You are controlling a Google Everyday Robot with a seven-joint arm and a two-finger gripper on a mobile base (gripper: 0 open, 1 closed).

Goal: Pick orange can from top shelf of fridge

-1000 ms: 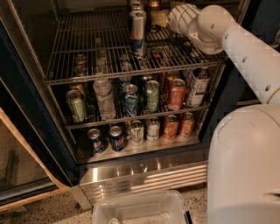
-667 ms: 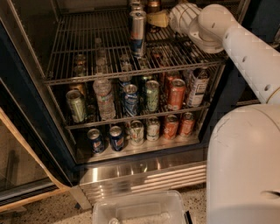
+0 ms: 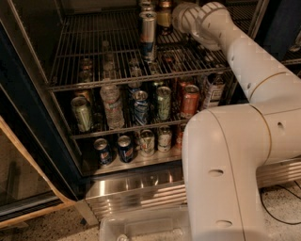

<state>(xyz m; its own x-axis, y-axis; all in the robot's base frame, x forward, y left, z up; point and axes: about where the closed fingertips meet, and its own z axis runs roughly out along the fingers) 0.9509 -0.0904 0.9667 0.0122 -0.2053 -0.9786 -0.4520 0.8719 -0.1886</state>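
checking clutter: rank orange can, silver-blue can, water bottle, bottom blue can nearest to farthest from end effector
The end effector at top shelf, back right.
1. orange can, beside it
2. silver-blue can, farther left
3. water bottle, middle rack
4. blue can, bottom rack left

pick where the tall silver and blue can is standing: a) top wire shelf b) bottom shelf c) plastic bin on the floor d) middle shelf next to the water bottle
a: the silver-and-blue can stands upright on the top shelf, just left of the orange can. The gripper is up at that shelf too, close on the orange can's right.
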